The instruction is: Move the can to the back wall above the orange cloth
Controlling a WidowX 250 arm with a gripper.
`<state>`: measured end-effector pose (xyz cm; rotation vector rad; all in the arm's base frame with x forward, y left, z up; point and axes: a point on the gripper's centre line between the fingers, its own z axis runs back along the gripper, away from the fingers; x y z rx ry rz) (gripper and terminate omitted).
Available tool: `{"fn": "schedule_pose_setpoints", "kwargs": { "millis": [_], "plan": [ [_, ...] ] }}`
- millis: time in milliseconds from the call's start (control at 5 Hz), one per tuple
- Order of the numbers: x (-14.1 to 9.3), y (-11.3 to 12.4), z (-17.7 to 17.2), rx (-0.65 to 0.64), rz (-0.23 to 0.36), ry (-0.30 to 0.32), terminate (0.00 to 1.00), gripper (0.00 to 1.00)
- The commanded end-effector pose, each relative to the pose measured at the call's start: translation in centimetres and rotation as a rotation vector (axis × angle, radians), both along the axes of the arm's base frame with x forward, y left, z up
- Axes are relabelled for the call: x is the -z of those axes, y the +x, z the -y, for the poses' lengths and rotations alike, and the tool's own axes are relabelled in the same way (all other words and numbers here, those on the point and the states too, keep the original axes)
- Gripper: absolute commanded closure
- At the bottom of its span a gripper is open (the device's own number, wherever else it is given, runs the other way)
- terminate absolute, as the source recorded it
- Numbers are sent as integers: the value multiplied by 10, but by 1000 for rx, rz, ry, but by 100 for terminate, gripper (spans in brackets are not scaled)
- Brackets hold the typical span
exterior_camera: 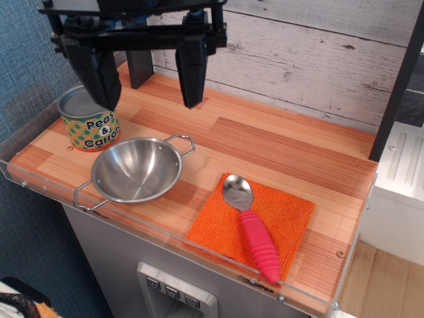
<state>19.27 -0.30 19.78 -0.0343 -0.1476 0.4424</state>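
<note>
My pincer (146, 83) hangs spread and empty above the back-left part of the counter (278, 142), holding nothing. The can (88, 120) stands upright near the left edge, just beside my left finger (99, 76) and outside the gap, so I judge I must shift toward that edge to straddle it. Its axis is vertical. The orange cloth (291, 218) lies by the front edge, to the right; the back wall (298, 59) above it is well apart from the can.
</note>
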Motion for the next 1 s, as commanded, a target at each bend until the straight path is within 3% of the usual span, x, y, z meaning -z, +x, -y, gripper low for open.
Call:
{"fn": "schedule_pose_setpoints", "kwargs": {
  "millis": [0, 200, 600, 800],
  "plan": [
    [0, 0, 0, 0, 0, 0, 0, 0],
    [14, 8, -26, 29, -41, 35, 0, 0],
    [45, 22, -76, 101, -104, 175, 0, 0],
    [66, 28, -112, 182, -128, 178, 0, 0]
  ]
}}
